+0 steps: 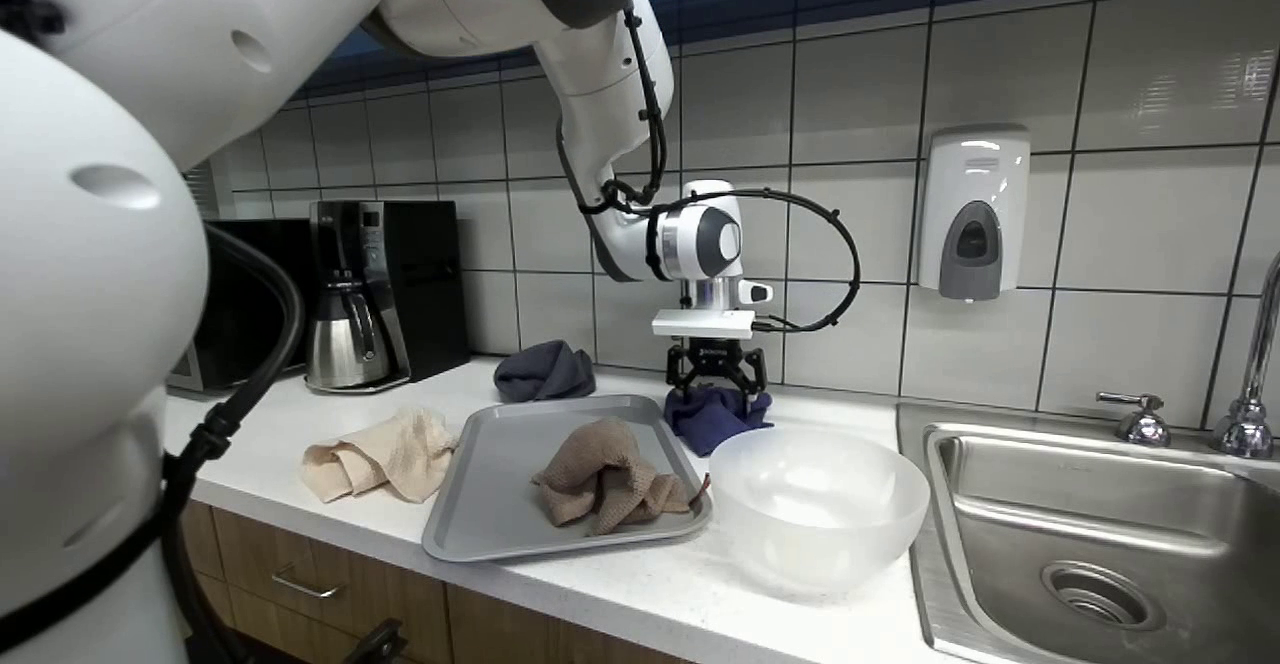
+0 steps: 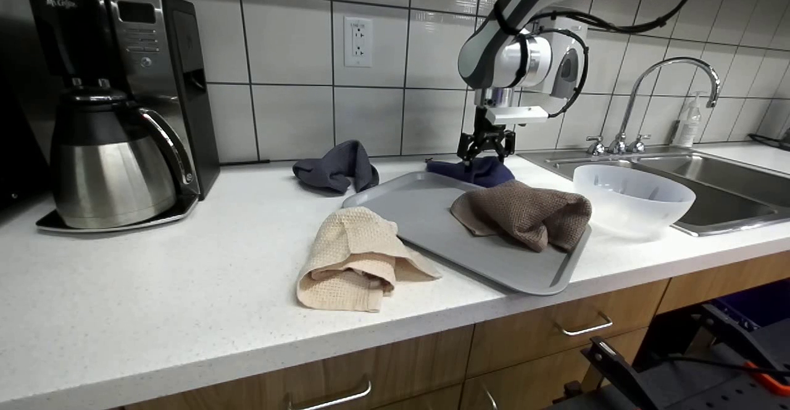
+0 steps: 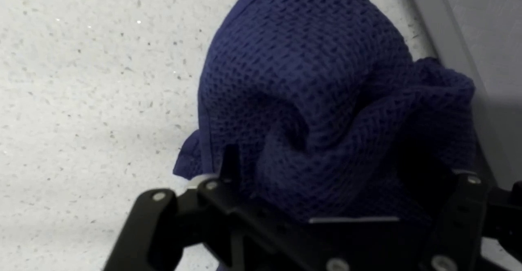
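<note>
Released, jaws spread wide, the gripper (image 1: 717,402) points straight down over the navy cloth (image 3: 310,67); in the wrist view the bunched fabric lies between its two fingers (image 3: 230,163), and whether the tips touch it is hard to tell. Above, the white arm (image 1: 605,89) reaches out high across the white counter (image 2: 234,262), folds downward and ends in an upright wrist close to the tiled wall (image 1: 850,104), where a black cable (image 1: 836,216) loops out to one side. Set into that counter is the steel sink (image 1: 1060,534); on the opposite side, well apart from the gripper, stands the coffee maker (image 2: 151,46). Between them lies the grey tray (image 2: 419,212), its rim just beside the navy cloth, which sits on the counter between tray and wall. The translucent bowl (image 1: 815,534) stands near the gripper, between tray and sink, crowding that side. Smaller are the other cloths: the brown cloth (image 1: 605,474) is heaped on the tray, the beige cloth (image 2: 358,255) lies loosely folded on the counter beside it, and the dark grey cloth (image 1: 545,372) sits crumpled near the wall. Smallest, a thin dark-red thing (image 1: 701,490) pokes up at the tray's edge near the bowl; what it is cannot be made out.
</note>
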